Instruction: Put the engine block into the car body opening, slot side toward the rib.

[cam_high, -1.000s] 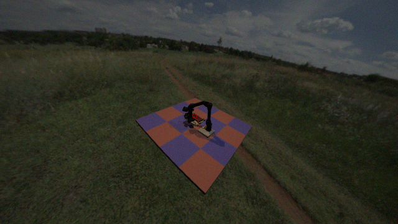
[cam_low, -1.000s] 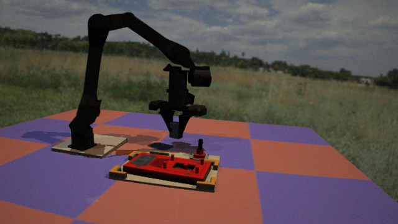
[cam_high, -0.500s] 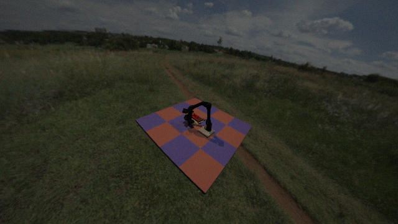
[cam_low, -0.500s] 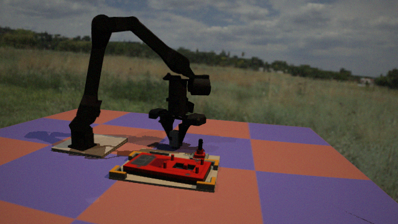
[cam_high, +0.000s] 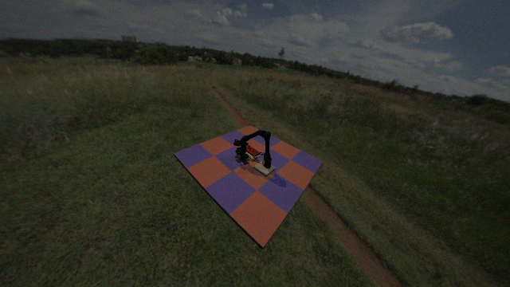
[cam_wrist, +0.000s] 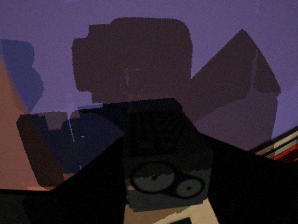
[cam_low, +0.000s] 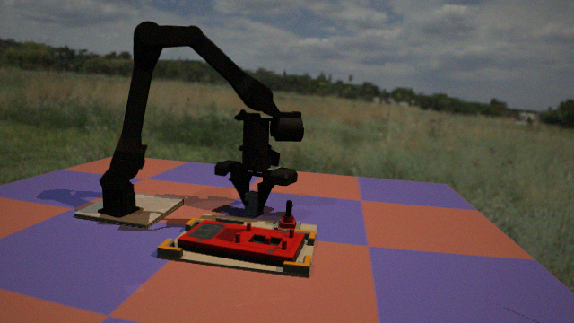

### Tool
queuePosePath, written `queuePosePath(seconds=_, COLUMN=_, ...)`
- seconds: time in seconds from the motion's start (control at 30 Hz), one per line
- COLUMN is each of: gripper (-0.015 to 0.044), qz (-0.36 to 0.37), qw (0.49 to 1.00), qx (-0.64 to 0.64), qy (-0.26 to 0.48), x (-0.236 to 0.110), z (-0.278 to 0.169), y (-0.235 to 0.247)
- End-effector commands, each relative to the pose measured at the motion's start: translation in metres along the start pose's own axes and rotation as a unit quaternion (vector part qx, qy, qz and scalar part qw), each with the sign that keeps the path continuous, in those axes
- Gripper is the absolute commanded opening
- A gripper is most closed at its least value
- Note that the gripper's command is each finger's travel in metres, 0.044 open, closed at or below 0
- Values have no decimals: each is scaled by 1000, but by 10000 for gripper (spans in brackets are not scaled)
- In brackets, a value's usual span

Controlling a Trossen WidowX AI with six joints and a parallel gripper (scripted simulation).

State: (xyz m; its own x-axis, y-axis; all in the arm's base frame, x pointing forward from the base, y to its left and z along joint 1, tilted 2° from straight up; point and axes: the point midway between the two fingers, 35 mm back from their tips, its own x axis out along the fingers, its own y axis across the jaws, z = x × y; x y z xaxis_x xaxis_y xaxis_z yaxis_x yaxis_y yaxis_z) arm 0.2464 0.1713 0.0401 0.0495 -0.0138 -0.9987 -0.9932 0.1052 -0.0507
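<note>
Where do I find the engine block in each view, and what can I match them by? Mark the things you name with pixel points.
Top: too small and dark to make out for certain; the claw [cam_high: 243, 158] is just left of the red car body [cam_high: 253, 151].
Exterior: the block [cam_low: 252, 204] is a little left of centre, in the claw [cam_low: 253, 207], behind the car body [cam_low: 242, 240].
Wrist: the block [cam_wrist: 167, 181] is low, just right of centre.
Shared landmark: the purple squares [cam_high: 231, 192] [cam_low: 417, 274] [cam_wrist: 225, 30].

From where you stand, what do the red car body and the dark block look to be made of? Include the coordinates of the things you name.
The car body [cam_low: 224, 248] looks like molded plastic: even red color, little shine. The engine block [cam_low: 252, 204] [cam_wrist: 167, 172] seems matte gray, perhaps plastic or painted metal; its dull faces leave that open.
</note>
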Motion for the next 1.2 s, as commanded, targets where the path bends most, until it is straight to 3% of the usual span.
queuePosePath(seconds=0.0, gripper=131, qz=0, qw=1000, qx=0, qy=0, x=0, z=0, y=0)
queuePosePath(seconds=0.4, gripper=440, qz=0, qw=1000, qx=0, qy=0, x=0, z=0, y=0)
queuePosePath(seconds=0.6, gripper=440, qz=2, qw=1000, qx=-2, qy=0, x=-2, z=0, y=0)
queuePosePath(seconds=0.97, gripper=440, qz=3, qw=1000, qx=-3, qy=1, x=-44, z=0, y=-1)
queuePosePath(seconds=1.17, gripper=440, qz=3, qw=1000, qx=-2, qy=2, x=-42, z=0, y=0)
